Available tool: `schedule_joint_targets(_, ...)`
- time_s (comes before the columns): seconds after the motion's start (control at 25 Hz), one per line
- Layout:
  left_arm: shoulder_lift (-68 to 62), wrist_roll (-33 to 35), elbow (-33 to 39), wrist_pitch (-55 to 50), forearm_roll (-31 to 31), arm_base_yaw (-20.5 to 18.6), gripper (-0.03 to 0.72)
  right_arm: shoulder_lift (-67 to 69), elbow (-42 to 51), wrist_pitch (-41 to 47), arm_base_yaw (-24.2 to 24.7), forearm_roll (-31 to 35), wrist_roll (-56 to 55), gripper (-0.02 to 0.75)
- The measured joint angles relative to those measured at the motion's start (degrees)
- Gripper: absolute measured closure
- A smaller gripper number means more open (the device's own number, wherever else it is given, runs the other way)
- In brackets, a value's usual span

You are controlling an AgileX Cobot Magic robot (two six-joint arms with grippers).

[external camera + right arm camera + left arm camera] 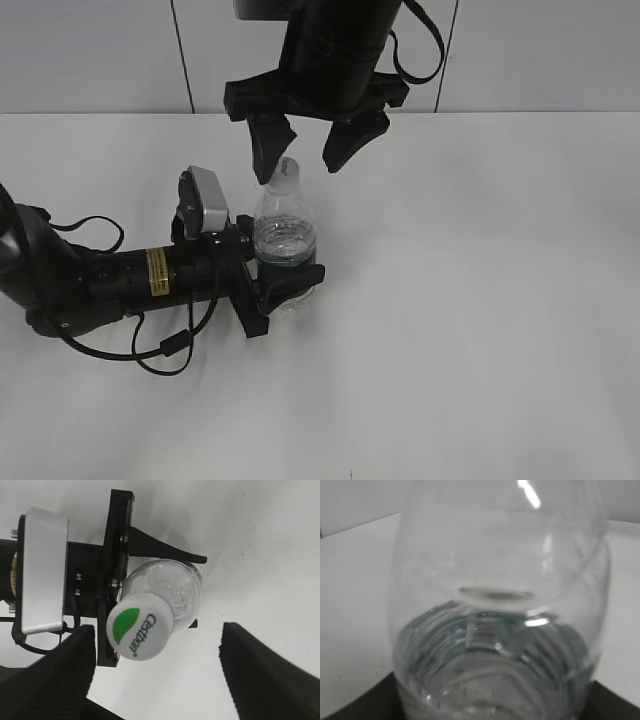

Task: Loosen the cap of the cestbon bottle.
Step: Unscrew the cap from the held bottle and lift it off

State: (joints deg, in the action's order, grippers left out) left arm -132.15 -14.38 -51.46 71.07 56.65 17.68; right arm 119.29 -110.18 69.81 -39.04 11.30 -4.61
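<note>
The clear cestbon bottle point(286, 240) stands upright on the white table, and its body fills the left wrist view point(495, 645). My left gripper point(285, 285) is shut on the bottle's lower body from the left. The white cap point(140, 625) with a green mark and "Cestbon" lettering tops the bottle; it also shows in the exterior view point(288, 166). My right gripper point(305, 150) hangs open just above the cap, which sits close to its left finger in the right wrist view point(155, 680). The fingers are apart from the cap.
The white table point(480, 300) stretches around the bottle. The left arm and its cable point(110, 280) lie across the table's left side. A white tiled wall point(100, 50) stands at the back.
</note>
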Motion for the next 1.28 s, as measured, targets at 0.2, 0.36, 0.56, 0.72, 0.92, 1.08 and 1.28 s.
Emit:
schedule_joint_targets(0.2,-0.58,0.21,0.0,0.88,-0.35,0.0,0.281,0.07,0.0,0.0,0.0,-0.06,0.06,0.15)
schedule_joint_targets(0.36,-0.76,0.33,0.0,1.32,-0.5,0.0,0.281,0.07,0.0,0.0,0.0,-0.06,0.18,0.15)
schedule_joint_targets(0.56,-0.76,0.33,0.0,1.32,-0.5,0.0,0.281,0.07,-0.59,0.08,-0.06,0.0,0.41,0.15)
schedule_joint_targets(0.72,-0.76,0.33,0.0,1.32,-0.5,0.0,0.281,0.07,-2.62,0.13,-0.17,0.12,0.48,0.15)
schedule_joint_targets(0.92,-0.76,0.39,0.0,1.26,-0.57,0.0,0.281,1.87,-4.51,0.13,-0.33,0.34,0.65,0.15)
schedule_joint_targets(1.08,-0.76,0.39,0.0,1.32,-0.57,0.0,0.281,3.64,-5.2,0.13,-0.78,0.29,1.35,0.15)
schedule_joint_targets(1.28,-0.76,0.39,0.0,1.27,-0.62,0.0,0.281,3.84,-5.52,0.13,-0.93,-0.94,1.71,0.187)
